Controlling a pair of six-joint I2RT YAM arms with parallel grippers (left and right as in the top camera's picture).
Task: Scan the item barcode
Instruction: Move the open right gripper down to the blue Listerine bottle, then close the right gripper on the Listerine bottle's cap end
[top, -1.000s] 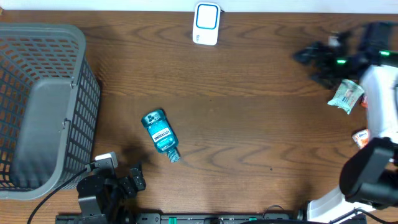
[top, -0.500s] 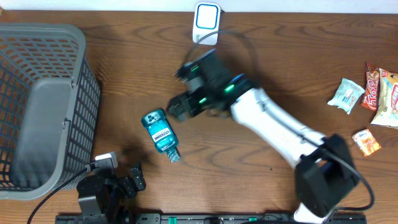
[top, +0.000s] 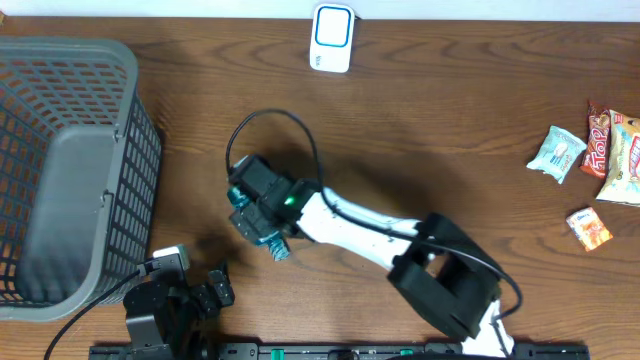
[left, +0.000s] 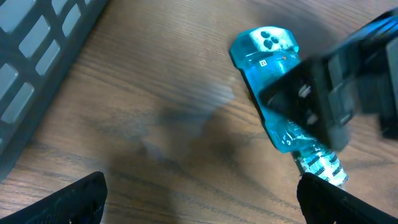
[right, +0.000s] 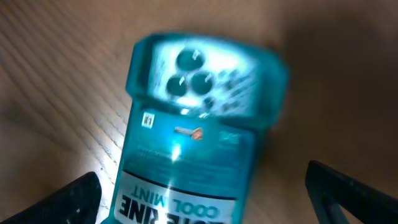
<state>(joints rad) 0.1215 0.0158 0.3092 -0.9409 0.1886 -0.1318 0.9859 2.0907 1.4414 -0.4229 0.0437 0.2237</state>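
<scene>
— What is counted on the bench (top: 450, 110)?
— One mouthwash bottle (left: 264, 50), one wire basket (top: 60, 60) and one white scanner (top: 332, 38) are counted.
— And the snack packets (top: 557, 153)?
— Four are counted.

A brown wood-grain worktop (top: 430, 130) spreads under everything. A grey plastic lattice basket (top: 128, 100) stands well to the left of the right end effector (top: 252, 208), at the worktop's left edge. Its wall also shows at the upper left of the left wrist view. Far to the right of that end effector lie four snack packets. Three sit close together: a pale green crinkled packet (top: 557, 153), a red-brown bar wrapper (top: 597, 137) and a light-coloured bag (top: 626, 165) cut by the frame. A small orange sachet (top: 589, 228) lies apart from them.
</scene>
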